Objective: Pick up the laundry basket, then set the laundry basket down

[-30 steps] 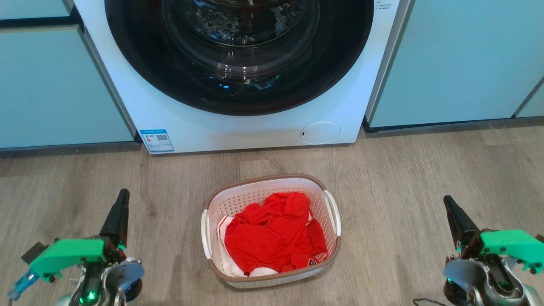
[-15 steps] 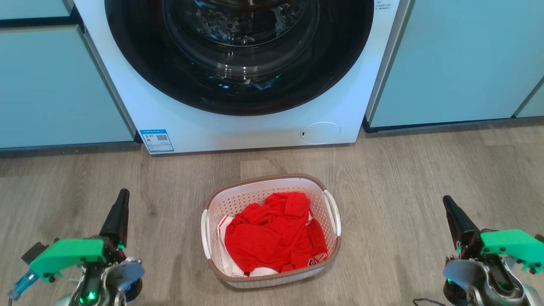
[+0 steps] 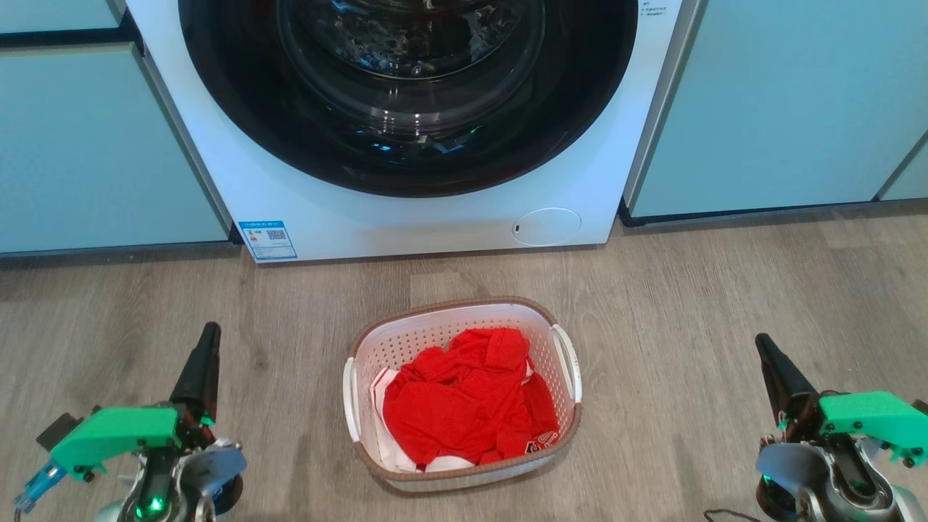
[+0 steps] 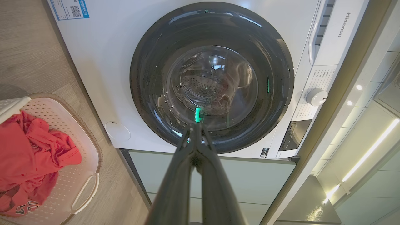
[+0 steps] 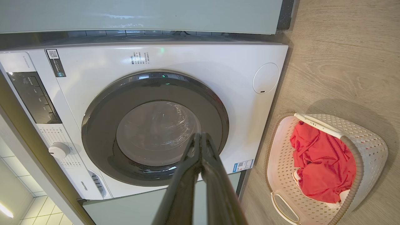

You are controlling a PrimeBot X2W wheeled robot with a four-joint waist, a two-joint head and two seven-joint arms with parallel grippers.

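Left gripper (image 3: pixel 210 332) is fully closed, its two dark fingers pressed together tip to tip with nothing between them; it sits at the lower left of the head view over the wood-look floor (image 3: pixel 689 304), fingers pointing toward the washer (image 3: pixel 435 225). Right gripper (image 3: pixel 761 342) is likewise closed and empty, at the lower right. The laundry basket (image 3: pixel 435 330) stands upright on the floor between the two grippers, well apart from each, near the washer's white front panel and roughly centred below its round dark door (image 3: pixel 406 109). Its brown rim and both white side handles are exposed. Red clothing (image 3: pixel 464 406) lies crumpled inside the laundry basket, over a white garment (image 3: pixel 383 428) visible at the near left corner. Pale green cabinet fronts (image 3: pixel 761 101) flank the washer on both sides. In both wrist views the closed fingers point at the door.
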